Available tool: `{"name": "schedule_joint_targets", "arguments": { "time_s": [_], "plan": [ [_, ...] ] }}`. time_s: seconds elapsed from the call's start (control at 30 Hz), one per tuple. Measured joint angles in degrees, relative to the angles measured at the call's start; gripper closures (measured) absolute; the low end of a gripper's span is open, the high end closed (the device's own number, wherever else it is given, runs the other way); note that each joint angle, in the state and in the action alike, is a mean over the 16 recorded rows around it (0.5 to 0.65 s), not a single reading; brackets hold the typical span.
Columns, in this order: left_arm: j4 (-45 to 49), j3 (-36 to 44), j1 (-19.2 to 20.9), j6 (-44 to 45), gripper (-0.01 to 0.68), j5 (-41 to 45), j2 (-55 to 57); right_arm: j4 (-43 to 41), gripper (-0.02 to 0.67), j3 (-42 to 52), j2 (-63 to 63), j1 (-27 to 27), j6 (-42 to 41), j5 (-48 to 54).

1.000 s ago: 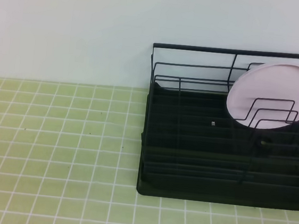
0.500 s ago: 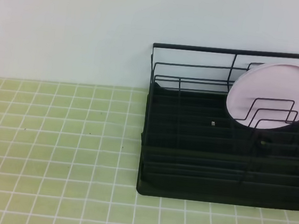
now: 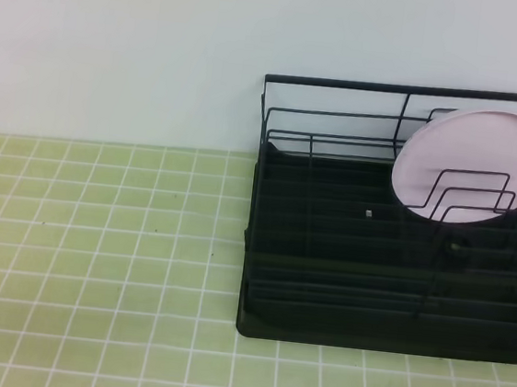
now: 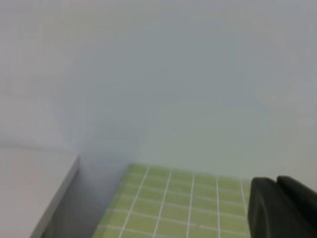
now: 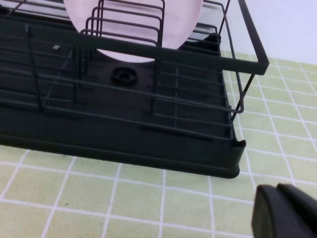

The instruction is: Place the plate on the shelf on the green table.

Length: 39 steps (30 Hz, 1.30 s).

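Both end effectors are clenched and grasp nothing. Only a dark tip of the left end effector (image 4: 282, 208) shows, at the lower right of the left wrist view, above a corner of the green counter (image 4: 168, 198) and facing a plain pale wall (image 4: 158, 74); a grey ledge (image 4: 34, 188) sits at the lower left of that frame. In the same way the right end effector (image 5: 285, 210) appears only as a dark tip at the lower right of the right wrist view, over bare tiles just outside the shelf's near corner. Neither end effector shows in the high view.

In the high view the shelf (image 3: 323, 283) stands on the counter at the right half of the frame, its right end cut off by the edge. The pink plate (image 3: 471, 151) stands on edge in the shelf's upper right part, tilted back, with bent-wire dividers (image 3: 467, 192) crossing in front of its lower half. A small round fitting (image 5: 124, 75) sits in the black tray base just below the plate in the right wrist view.
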Motion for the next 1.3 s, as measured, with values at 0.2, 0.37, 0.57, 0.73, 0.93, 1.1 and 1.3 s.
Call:
{"name": "schedule_joint_targets", "arguments": {
  "time_s": [0.2,0.37,0.57,0.73,0.93,1.1,1.3],
  "plan": [
    [-1.4,8.0,-0.4,1.3,0.674,-2.7,-3.8,0.0,0.652,0.0,0.0,0.0,0.1,0.0],
    [-1.6,11.6,-1.6,2.1,0.675,-2.0,-5.7,0.0,0.652,0.0,0.0,0.0,0.1,0.0],
    [-1.6,12.1,-3.3,3.1,0.675,3.3,-6.3,0.0,0.652,0.0,0.1,0.0,0.1,0.0],
    [-1.7,12.1,-4.5,3.8,0.675,7.4,-6.3,0.0,0.652,0.0,0.1,0.0,0.2,0.0],
    [-1.7,11.9,-5.3,3.9,0.675,10.9,-6.3,0.0,0.652,0.0,0.1,0.0,0.2,0.0],
    [-1.7,11.9,-5.8,3.9,0.675,11.2,-6.3,0.0,0.652,0.0,0.1,0.0,0.2,0.0],
    [-1.7,11.9,-5.8,3.9,0.675,11.2,-6.3,0.0,0.652,0.0,0.1,0.0,0.2,0.0]
  ]
}}
